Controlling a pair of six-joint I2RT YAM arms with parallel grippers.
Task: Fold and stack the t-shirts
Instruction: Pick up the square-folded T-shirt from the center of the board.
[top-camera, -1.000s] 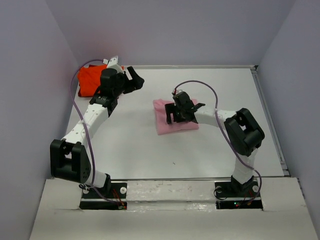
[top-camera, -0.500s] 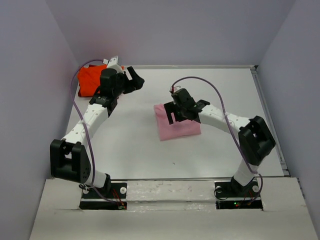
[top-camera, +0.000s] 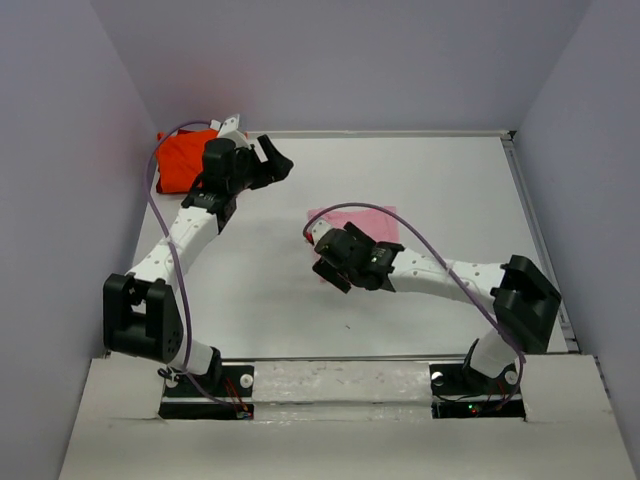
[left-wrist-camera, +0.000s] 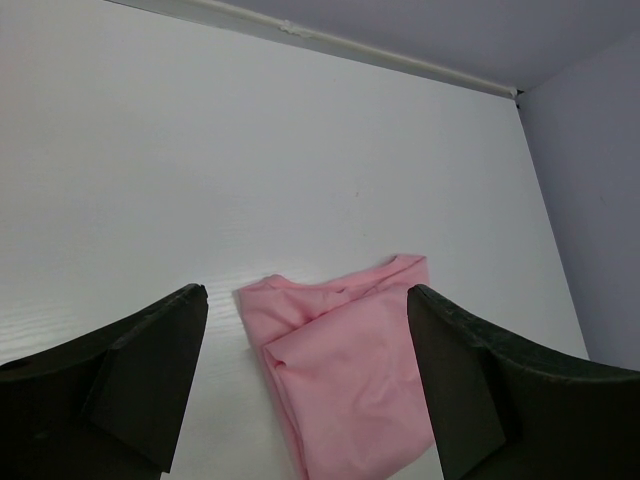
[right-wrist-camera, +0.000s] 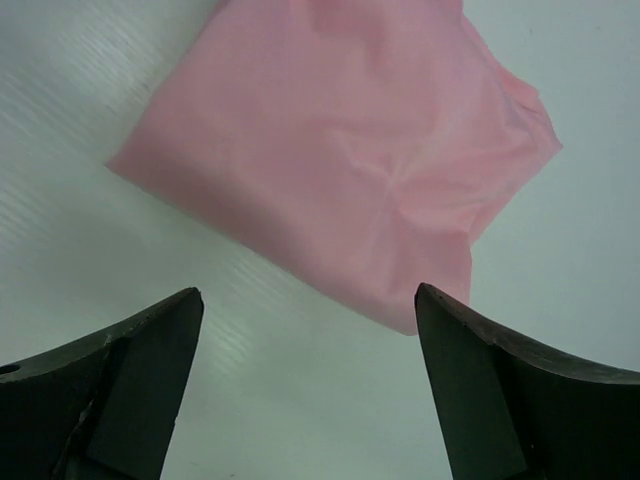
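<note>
The light pink t-shirt lies folded in a rough square at mid-table, its near part hidden under my right arm. The left wrist view shows it between and beyond the fingers, collar toward the back. My right gripper hangs open off the shirt's near left corner. In the right wrist view its jaws stand wide over bare table, the shirt just ahead of them. The orange-red t-shirt lies folded in the back left corner. My left gripper is open and empty to its right, facing the pink shirt.
Lilac walls close the table on the left, back and right, with a raised rail along the right side. A purple cable arcs over the pink shirt from the right arm; another loops along the left arm.
My right gripper has drawn back from over the pink shirt toward the near left, leaving the shirt flat on the table. The left arm has barely moved.
</note>
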